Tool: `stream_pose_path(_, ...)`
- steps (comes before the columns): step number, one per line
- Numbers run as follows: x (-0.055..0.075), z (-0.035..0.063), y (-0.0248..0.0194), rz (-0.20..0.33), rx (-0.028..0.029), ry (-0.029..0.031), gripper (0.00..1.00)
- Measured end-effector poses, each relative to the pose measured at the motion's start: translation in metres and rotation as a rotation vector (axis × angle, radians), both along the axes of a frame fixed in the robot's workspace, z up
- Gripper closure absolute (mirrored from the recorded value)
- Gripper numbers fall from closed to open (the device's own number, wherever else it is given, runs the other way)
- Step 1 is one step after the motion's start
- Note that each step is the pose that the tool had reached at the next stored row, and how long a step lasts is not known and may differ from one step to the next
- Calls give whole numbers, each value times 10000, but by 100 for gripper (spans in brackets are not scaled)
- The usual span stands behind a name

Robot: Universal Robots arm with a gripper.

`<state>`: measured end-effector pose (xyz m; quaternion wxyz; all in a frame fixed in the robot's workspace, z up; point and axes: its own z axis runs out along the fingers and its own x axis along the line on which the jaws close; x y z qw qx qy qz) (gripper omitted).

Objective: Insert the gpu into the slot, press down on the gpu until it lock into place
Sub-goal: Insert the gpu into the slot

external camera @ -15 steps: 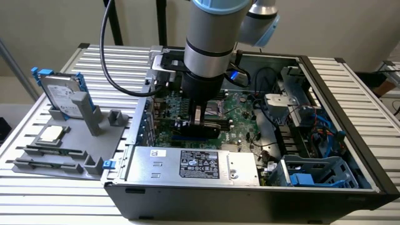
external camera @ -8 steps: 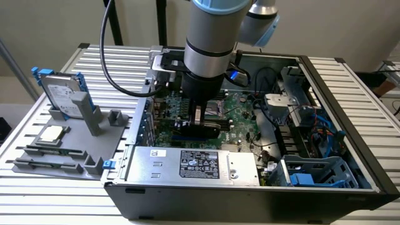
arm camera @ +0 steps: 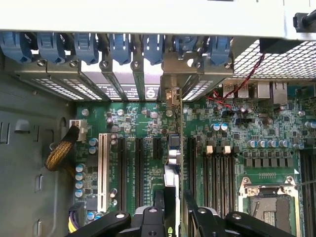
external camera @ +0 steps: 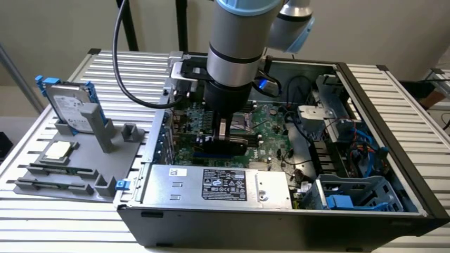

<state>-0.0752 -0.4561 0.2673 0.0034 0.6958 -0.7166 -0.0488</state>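
My gripper (external camera: 223, 138) reaches down into the open computer case (external camera: 393, 211) and is shut on the gpu (external camera: 226, 141), a black card held upright over the green motherboard (external camera: 271, 139). In the wrist view the gpu (arm camera: 171, 170) is seen edge-on between my two black fingers (arm camera: 159, 205), and its silver bracket (arm camera: 173, 94) sits at the rear opening of the case. A dark blue strip, the slot (external camera: 214, 156), shows just under the card's lower edge. Whether the card is fully seated in it I cannot tell.
A silver power-supply box with a white label (external camera: 218, 184) lies along the case's near wall. Black memory slots (arm camera: 219, 173) and the processor socket (arm camera: 269, 200) flank the card on one side, a white slot (arm camera: 102, 168) on the other. A hard drive with blue rails (external camera: 70, 105) stands on a grey fixture outside.
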Motion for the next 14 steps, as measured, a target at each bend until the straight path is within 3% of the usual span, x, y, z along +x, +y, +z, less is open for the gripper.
stream_pose_path(14,-9,-10,2,86,0,-23,74)
